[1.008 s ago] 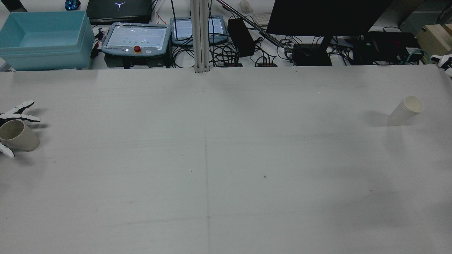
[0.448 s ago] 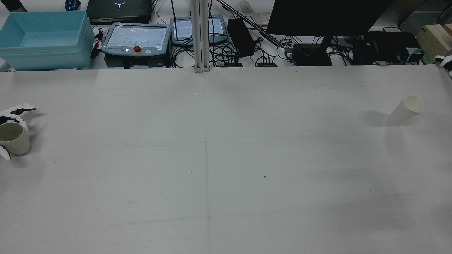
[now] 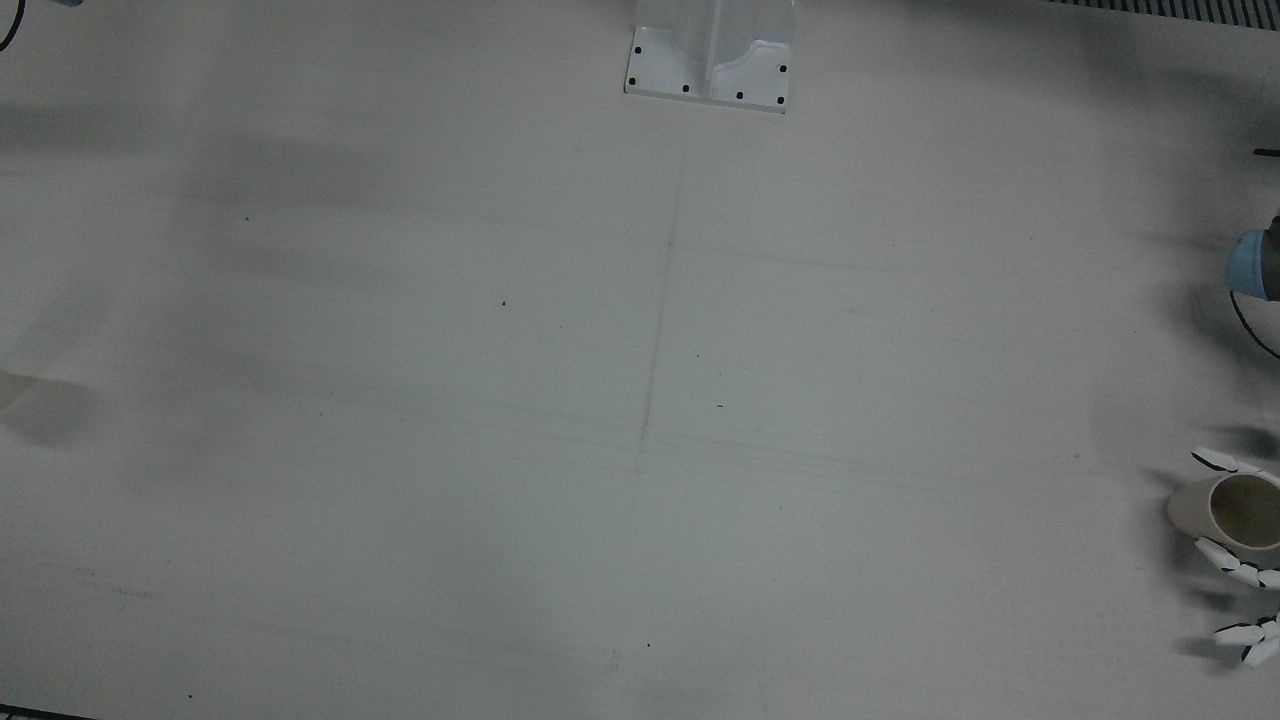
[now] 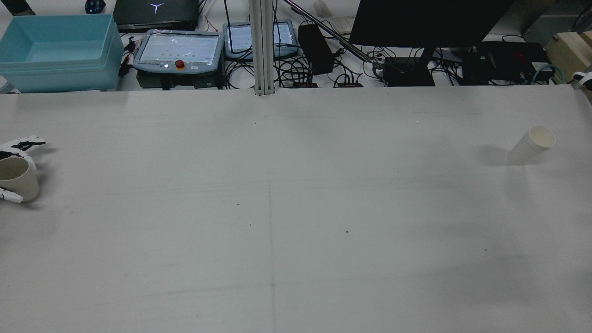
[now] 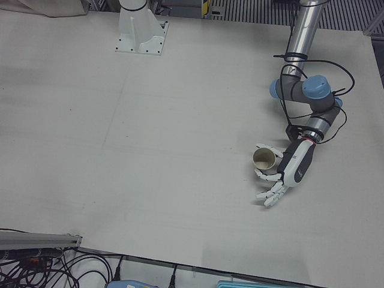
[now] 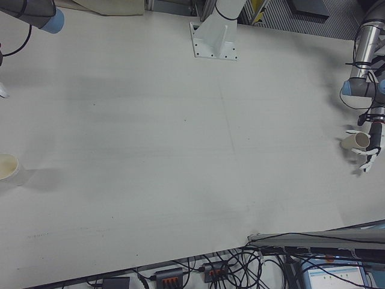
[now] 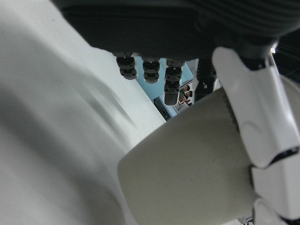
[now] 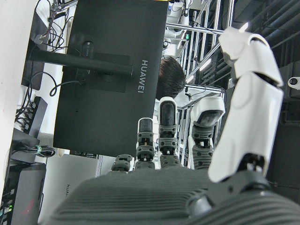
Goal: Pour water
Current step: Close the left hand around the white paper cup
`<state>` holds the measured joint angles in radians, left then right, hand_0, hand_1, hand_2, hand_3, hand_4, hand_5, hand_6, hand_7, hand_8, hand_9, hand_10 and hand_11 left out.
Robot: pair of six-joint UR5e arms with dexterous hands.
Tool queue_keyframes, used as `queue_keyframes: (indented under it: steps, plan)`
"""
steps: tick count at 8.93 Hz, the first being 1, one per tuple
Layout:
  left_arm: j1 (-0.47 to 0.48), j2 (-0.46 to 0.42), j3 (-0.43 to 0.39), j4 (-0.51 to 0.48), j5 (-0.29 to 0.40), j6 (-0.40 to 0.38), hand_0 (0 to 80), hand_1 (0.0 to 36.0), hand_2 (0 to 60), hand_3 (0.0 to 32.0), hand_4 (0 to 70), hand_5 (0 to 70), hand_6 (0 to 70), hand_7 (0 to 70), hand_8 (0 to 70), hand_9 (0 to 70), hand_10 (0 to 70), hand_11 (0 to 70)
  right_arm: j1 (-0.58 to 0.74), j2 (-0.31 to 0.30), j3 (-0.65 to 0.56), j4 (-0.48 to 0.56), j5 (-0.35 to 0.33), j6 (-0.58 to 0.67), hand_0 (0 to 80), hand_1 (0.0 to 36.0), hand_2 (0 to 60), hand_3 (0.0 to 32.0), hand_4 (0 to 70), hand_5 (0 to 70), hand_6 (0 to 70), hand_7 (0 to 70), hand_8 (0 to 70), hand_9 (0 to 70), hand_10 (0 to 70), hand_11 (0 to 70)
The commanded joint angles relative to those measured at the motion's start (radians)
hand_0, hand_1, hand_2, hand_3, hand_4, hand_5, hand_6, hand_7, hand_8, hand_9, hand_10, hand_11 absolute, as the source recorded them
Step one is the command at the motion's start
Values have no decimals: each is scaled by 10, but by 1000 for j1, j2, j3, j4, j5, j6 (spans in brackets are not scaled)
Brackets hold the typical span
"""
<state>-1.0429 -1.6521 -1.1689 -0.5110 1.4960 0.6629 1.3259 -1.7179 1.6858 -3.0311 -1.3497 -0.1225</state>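
Beige and upright, the cup (image 5: 263,158) is set at the bench's (image 4: 296,208) far left edge, gripped by the left hand (image 5: 290,170), fingers (image 3: 1230,555) clamped round its wall for carrying. The white cup (image 4: 532,144), probably the target, waits far right. The right hand (image 8: 197,154) is seen with fingers apart, holding nothing.

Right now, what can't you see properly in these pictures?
- Water in the beige cup: its inside is dark and small in the left-front view, so I cannot tell.
- Left hand: cut off by the rear view's left edge.
- Right hand: only a sliver at the rear view's right edge.
- White paper cup: cut by the right-front view's left edge; its contents are too small to tell.
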Motion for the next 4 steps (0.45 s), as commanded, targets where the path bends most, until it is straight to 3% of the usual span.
queue_keyframes:
  steps: [1, 4]
  plan:
    - [0, 2, 0, 0, -2, -22, 537, 360, 600, 0, 700, 700, 139, 220, 72, 97, 56, 91, 4, -9, 12, 0, 0, 0, 533, 190, 277, 0, 404, 605, 282, 490, 160, 228, 33, 60]
    - [-2, 8, 0, 0, -20, -72, 531, 360, 600, 0, 700, 700, 134, 218, 72, 98, 60, 96, 18, -19, 35, 0, -26, -2, 539, 194, 276, 0, 408, 608, 282, 488, 158, 223, 30, 56]
